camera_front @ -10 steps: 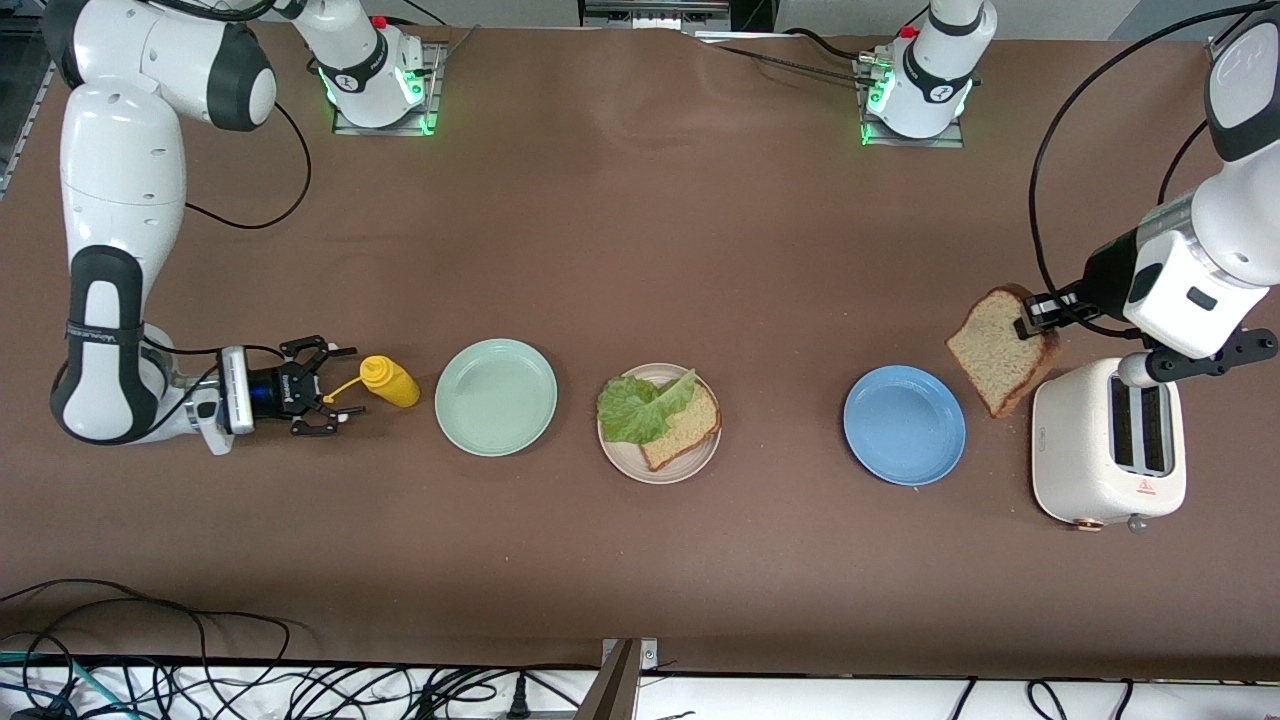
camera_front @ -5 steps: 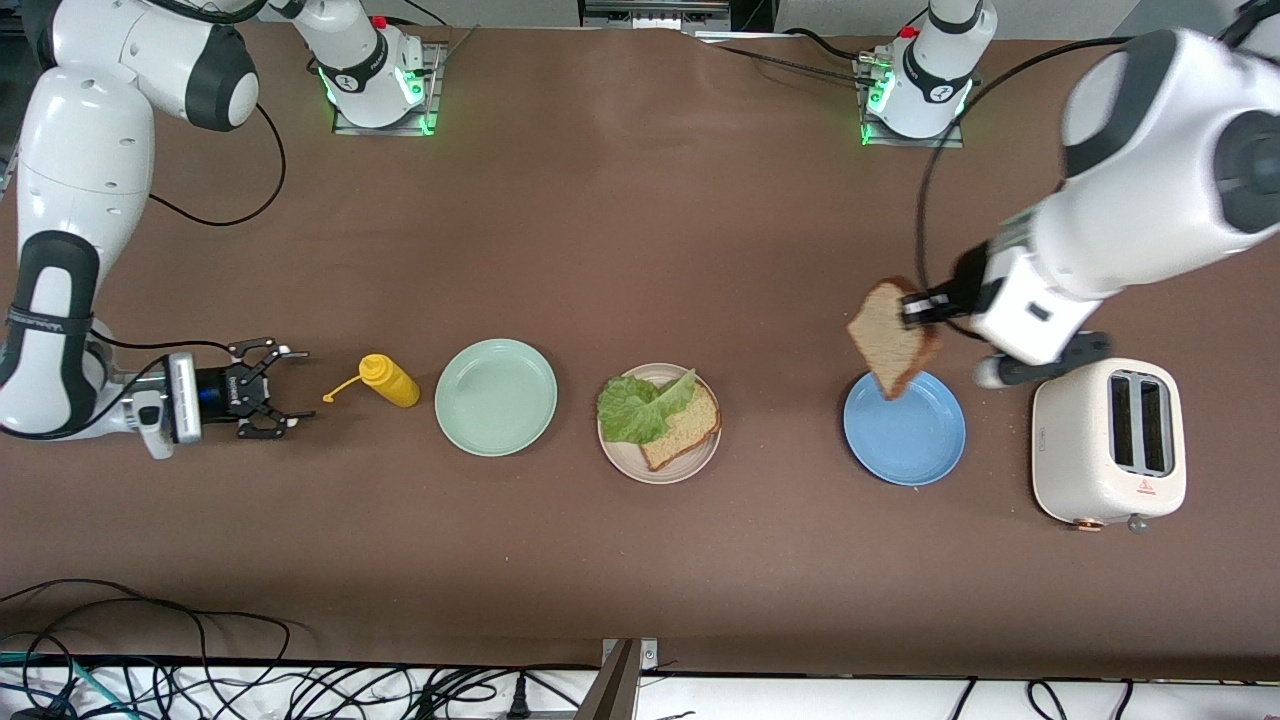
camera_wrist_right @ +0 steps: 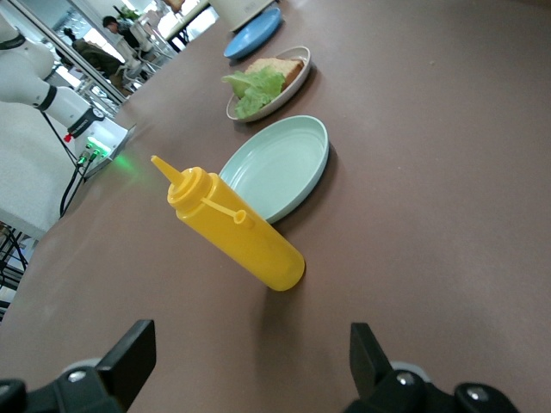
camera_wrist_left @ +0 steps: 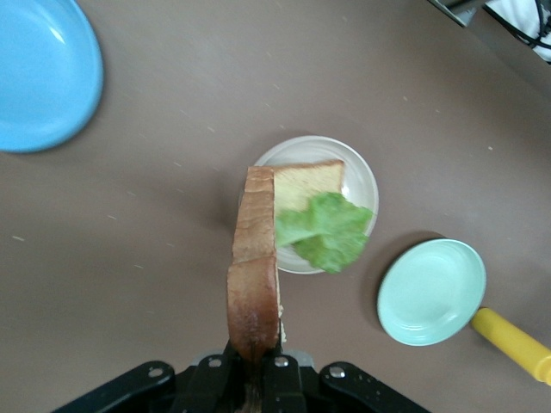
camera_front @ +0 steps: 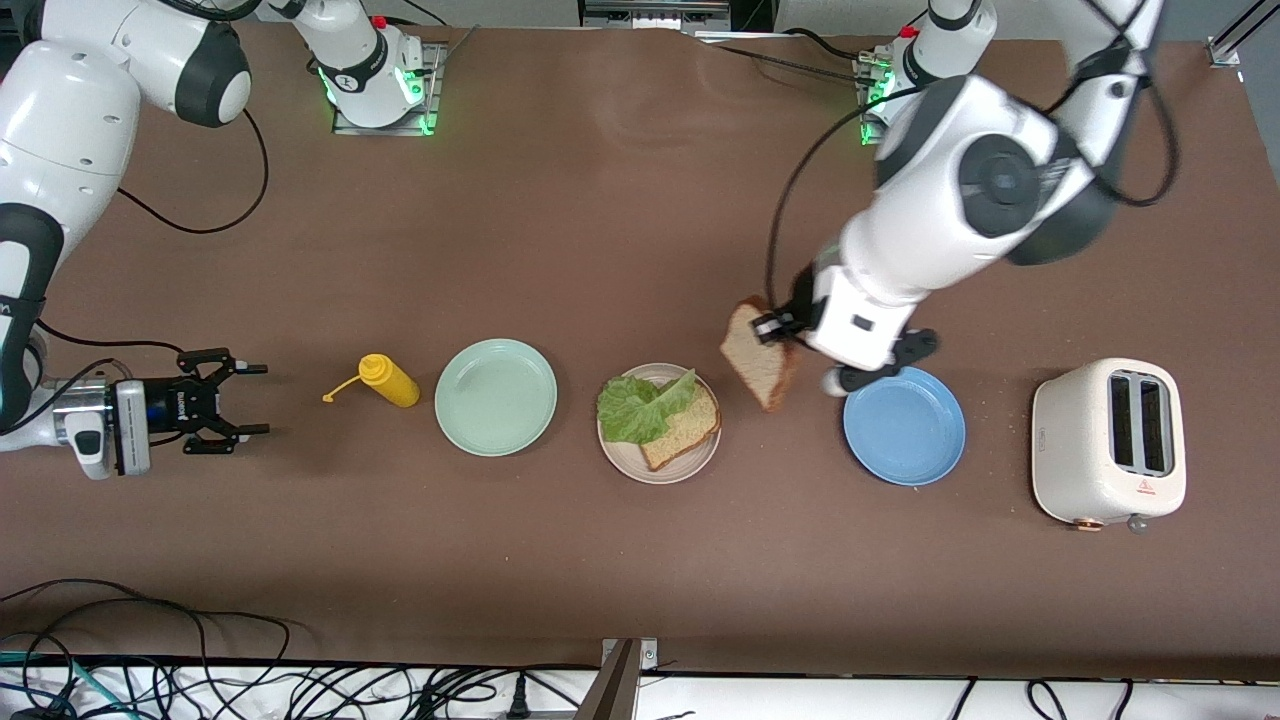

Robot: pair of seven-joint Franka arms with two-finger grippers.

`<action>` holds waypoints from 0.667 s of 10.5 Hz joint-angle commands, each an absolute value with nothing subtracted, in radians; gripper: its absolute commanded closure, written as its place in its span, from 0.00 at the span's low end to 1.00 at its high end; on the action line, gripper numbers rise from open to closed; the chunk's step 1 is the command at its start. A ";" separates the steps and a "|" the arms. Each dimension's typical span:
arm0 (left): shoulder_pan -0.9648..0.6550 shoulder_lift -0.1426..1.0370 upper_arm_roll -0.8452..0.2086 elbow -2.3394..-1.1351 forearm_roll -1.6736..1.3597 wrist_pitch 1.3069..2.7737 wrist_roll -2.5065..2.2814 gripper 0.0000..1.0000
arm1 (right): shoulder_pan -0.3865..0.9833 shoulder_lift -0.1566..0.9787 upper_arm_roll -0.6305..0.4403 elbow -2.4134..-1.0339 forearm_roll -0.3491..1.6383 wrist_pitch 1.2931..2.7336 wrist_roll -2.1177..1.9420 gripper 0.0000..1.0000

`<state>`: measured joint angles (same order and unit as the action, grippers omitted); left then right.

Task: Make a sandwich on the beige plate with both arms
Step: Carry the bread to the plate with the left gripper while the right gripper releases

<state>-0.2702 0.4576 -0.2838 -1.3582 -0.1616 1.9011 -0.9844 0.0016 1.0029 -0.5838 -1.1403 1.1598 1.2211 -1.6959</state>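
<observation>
The left hand (camera_front: 778, 328) is clamped on a slice of bread (camera_front: 757, 355), carrying it edge-up over the counter (camera_front: 640, 230) between the blue plate (camera_front: 904, 426) and the beige plate (camera_front: 660, 470). On the beige plate lie another bread slice (camera_front: 688, 428) and a lettuce leaf (camera_front: 638, 408). The right hand (camera_front: 228, 404) draws back with fingers spread, apart from the standing yellow mustard bottle (camera_front: 388, 381) beside the mint green plate (camera_front: 496, 397). A toaster (camera_front: 1108, 443) stands at the left arm's end.
</observation>
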 commanded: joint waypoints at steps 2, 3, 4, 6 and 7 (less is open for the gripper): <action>-0.350 0.566 -0.272 -1.318 -0.186 2.011 -1.068 1.00 | 0.017 0.933 -0.603 -1.074 1.030 1.213 -1.472 0.00; -0.365 0.590 -0.272 -1.318 -0.192 2.052 -1.084 1.00 | 0.029 0.902 -0.603 -1.062 0.996 1.216 -1.397 0.00; -0.382 0.613 -0.272 -1.318 -0.192 2.097 -1.091 1.00 | 0.043 0.873 -0.603 -1.049 0.968 1.218 -1.318 0.00; -0.388 0.650 -0.272 -1.318 -0.245 2.214 -1.083 1.00 | 0.080 0.835 -0.621 -1.043 0.940 1.232 -1.167 0.00; -0.394 0.673 -0.272 -1.318 -0.247 2.265 -1.085 1.00 | 0.118 0.819 -0.668 -1.042 0.942 1.233 -1.140 0.00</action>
<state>-0.3773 0.6328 -0.2833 -1.3564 -0.2113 2.2167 -1.0822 0.0742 0.8397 -0.6190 -1.0406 0.9623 1.2273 -1.1982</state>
